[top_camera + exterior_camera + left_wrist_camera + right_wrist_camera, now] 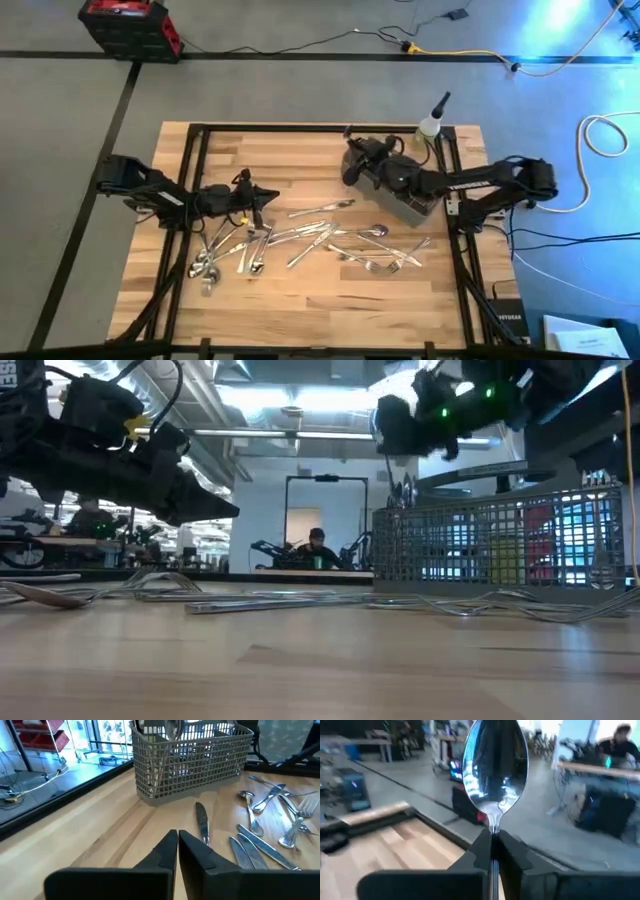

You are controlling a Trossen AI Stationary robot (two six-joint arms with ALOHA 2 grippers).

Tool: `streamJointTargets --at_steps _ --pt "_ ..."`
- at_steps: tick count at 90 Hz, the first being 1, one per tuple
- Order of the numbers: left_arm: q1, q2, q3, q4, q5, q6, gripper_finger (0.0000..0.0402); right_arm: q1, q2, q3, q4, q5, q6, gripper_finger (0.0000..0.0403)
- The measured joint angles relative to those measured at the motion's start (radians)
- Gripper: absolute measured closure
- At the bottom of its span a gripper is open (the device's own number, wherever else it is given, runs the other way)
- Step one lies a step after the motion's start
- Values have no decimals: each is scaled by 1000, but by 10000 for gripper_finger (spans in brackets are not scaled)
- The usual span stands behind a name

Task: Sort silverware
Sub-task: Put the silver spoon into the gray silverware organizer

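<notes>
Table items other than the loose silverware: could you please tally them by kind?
Grippers: 2 (left gripper shut and empty, right gripper over the basket)
Spoon held by the right gripper: 1
Basket: 1
Bottle: 1
Total: 5

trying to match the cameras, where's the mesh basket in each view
High: basket right of centre, mostly under the right arm.
Low: right side.
Left wrist: top centre, beyond the shut left gripper.
Right wrist: not in it.
Shared landmark: the scattered silverware beside the basket.
</notes>
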Motion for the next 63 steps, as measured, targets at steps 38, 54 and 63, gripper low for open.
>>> streamJointTargets --at_steps 38,54,63 --pt "0 0 0 -8 -2 -2 402 -3 4 -28 -14 108 48 384" --pt "0 0 0 -23 -2 -10 402 -3 3 -28 -13 184 72 323" --pt "0 0 0 -29 -2 -10 402 -3 3 -28 -7 210 78 285"
